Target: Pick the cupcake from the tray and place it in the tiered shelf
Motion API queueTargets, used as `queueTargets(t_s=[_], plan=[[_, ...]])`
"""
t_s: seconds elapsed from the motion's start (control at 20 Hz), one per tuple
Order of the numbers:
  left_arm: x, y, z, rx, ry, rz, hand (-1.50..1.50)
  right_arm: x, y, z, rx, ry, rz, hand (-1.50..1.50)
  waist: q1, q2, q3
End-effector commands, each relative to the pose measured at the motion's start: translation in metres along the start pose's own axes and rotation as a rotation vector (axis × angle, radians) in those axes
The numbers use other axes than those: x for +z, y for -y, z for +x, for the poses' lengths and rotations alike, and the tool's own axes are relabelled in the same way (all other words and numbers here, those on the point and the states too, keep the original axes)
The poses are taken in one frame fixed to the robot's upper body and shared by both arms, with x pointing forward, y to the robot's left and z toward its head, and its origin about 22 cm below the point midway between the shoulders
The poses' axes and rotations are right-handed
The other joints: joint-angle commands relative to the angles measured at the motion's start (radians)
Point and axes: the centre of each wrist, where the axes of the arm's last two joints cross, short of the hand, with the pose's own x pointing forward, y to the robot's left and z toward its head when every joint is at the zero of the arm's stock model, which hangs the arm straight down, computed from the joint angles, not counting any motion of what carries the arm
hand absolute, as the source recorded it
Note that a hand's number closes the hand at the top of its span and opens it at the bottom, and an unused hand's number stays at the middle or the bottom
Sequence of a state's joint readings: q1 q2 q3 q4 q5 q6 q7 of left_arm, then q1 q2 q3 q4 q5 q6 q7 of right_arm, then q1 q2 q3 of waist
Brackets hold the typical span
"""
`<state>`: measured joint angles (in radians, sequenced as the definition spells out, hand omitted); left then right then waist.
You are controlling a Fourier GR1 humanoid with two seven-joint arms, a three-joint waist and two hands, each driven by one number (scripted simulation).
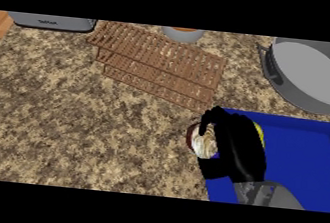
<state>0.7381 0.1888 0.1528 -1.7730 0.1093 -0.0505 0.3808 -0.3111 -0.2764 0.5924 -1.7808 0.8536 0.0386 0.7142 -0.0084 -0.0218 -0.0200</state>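
Right hand [235,148] curls around cupcake [202,143].

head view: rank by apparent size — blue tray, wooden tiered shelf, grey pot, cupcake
1. Blue tray.
2. Wooden tiered shelf.
3. Grey pot, partly cropped.
4. Cupcake, mostly hidden by the right hand.

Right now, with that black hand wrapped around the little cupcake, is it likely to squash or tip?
Probably light: the right hand alone curls round the cupcake. Its pale top looks soft, so it may dent. It sits sideways in the hand at the blue tray edge, so it could tip when set down.
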Motion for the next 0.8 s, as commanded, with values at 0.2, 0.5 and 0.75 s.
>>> queueTargets(t_s=[0.2, 0.5, 0.75], plan=[[-0.014, 0.022, 0.085, -0.037, 0.453, -0.095, 0.0, 0.012, 0.024, 0.089, -0.286, 0.024, -0.098, 1.5, -0.061, -0.017, 0.01], [-0.011, 0.02, 0.077, -0.034, 0.442, -0.074, 0.0, 0.018, 0.052, 0.114, -0.298, 0.042, -0.197, 1.5, -0.073, -0.023, 0.009], [-0.007, 0.017, 0.078, -0.025, 0.449, -0.062, 0.0, 0.02, 0.071, 0.128, -0.314, 0.06, -0.279, 1.5, -0.082, -0.026, 0.009]])
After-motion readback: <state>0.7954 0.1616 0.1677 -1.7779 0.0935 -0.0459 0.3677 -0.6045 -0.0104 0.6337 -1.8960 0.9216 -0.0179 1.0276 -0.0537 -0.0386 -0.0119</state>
